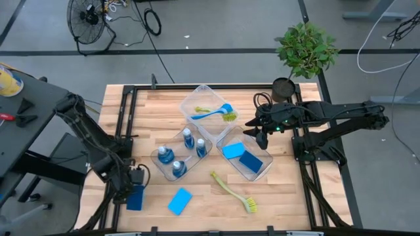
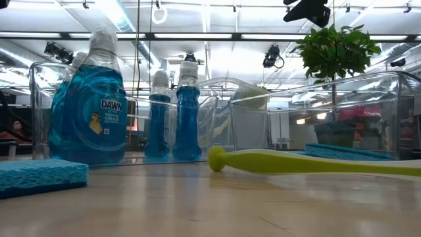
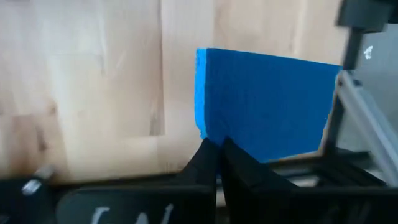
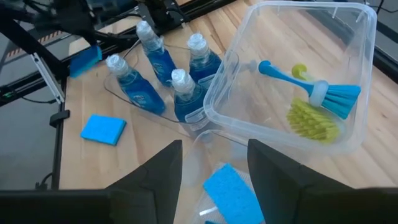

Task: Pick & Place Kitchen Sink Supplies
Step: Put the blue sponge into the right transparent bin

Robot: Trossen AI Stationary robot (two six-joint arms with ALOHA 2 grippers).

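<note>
My left gripper (image 1: 133,187) is at the table's near left corner, shut on a dark-blue sponge (image 3: 267,102), which also shows in the high view (image 1: 136,198). A light-blue sponge (image 1: 180,200) and a yellow-green dish brush (image 1: 233,192) lie flat on the wood near the front edge. Several bottles of blue liquid (image 1: 178,155) stand in one clear bin. A blue brush and a yellow-green brush (image 4: 314,102) lie in the far bin. My right gripper (image 4: 212,165) hovers open above the right bin (image 1: 265,169), which holds two sponges (image 1: 243,156). My left gripper pinches the dark-blue sponge between its two shut fingers at one edge, near a corner (image 3: 216,133). The fingers come from above, pointing steeply down. The sponge hangs below them with a broad face toward the wrist camera, lifted clear of the wood.
Black frame rails (image 1: 125,118) run along the table's left and right sides, and one lies right beside the held sponge (image 3: 360,124). A potted plant (image 1: 305,49) stands at the far right corner. Bare wood shows between the bins and the front edge.
</note>
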